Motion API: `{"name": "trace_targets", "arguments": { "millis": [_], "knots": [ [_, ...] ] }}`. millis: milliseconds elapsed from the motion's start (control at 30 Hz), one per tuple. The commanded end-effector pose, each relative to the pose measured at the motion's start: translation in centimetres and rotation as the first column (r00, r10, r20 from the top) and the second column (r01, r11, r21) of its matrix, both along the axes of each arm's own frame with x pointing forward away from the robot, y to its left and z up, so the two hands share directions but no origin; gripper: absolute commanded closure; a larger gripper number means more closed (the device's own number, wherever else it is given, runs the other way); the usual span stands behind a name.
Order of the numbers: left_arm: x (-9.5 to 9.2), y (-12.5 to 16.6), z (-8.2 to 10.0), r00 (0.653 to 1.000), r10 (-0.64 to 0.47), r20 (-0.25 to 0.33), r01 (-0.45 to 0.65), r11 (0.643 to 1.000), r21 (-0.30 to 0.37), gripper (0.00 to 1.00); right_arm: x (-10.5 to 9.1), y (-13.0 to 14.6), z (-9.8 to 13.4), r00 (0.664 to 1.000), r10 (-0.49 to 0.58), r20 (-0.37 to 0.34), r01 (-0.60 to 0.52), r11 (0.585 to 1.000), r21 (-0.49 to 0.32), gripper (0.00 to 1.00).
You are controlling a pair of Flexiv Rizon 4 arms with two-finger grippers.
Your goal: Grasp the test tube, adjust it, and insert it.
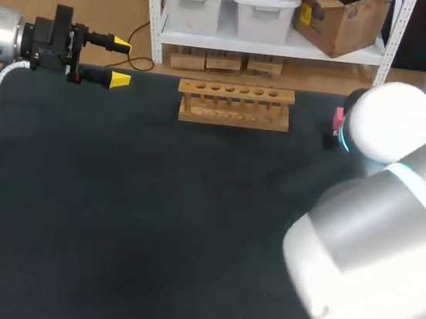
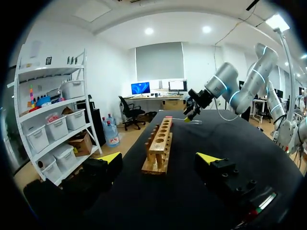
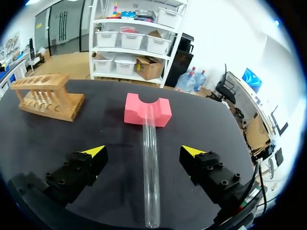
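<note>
Item: test tube (image 3: 151, 167), clear, lying on the black table (image 1: 112, 217), its far end resting in the notch of a pink foam block (image 3: 147, 111)
Status: not yet grasped. Your right gripper (image 3: 144, 152) hangs over it with jaws wide, one yellow tip on either side, neither touching the glass.
Item: wooden rack (image 1: 235, 104), upright near the table's far edge, well apart from the tube. Its row of holes looks empty, as far as you can see.
Item: your left gripper (image 1: 120, 61), jaws wide and holding nothing, off the rack's left end and pointing along it
Progress: nothing done, by my reading. Grasp, adjustment and insertion are all left.
In the way: the foam block props the tube's far end, so the tube likely sits at a slight tilt. In the head view your right arm (image 1: 376, 226) hides the tube altogether, so rely on the right wrist view for the pick
</note>
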State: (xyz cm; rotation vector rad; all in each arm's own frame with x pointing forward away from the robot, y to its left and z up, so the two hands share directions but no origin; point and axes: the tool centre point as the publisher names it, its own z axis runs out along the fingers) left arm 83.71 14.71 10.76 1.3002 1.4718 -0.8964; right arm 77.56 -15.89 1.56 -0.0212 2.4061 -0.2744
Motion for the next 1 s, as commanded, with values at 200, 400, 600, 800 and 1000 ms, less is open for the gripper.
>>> {"name": "trace_targets", "arguments": {
  "millis": [200, 400, 600, 800, 1000],
  "knots": [
    [0.0, 0.0, -0.1, 1.000, -0.002, 0.001, 0.002, 1.000, -0.001, 0.00, 0.2, -0.3, -0.3, 0.999, 0.032, -0.010, -0.031, 0.999, 0.029, 0.00],
    [0.0, 0.0, -0.1, 1.000, -0.002, 0.001, 0.002, 1.000, -0.001, 0.00, 0.1, -0.5, 0.0, 0.995, 0.102, -0.016, -0.100, 0.989, 0.108, 0.00],
    [0.0, 0.0, -0.1, 1.000, -0.002, 0.001, 0.002, 1.000, -0.001, 0.00, -0.1, -0.5, -0.2, 0.991, 0.129, -0.039, -0.123, 0.982, 0.145, 0.00],
    [0.0, 0.0, -0.1, 1.000, -0.002, 0.001, 0.002, 1.000, -0.001, 0.00, 0.0, -0.6, -0.8, 0.989, 0.141, -0.051, -0.131, 0.977, 0.168, 0.00],
    [0.0, 0.0, -0.1, 1.000, -0.002, 0.001, 0.002, 1.000, -0.001, 0.00, 0.1, -0.5, -1.4, 0.987, 0.148, -0.063, -0.134, 0.973, 0.187, 0.00]
  ]
}}
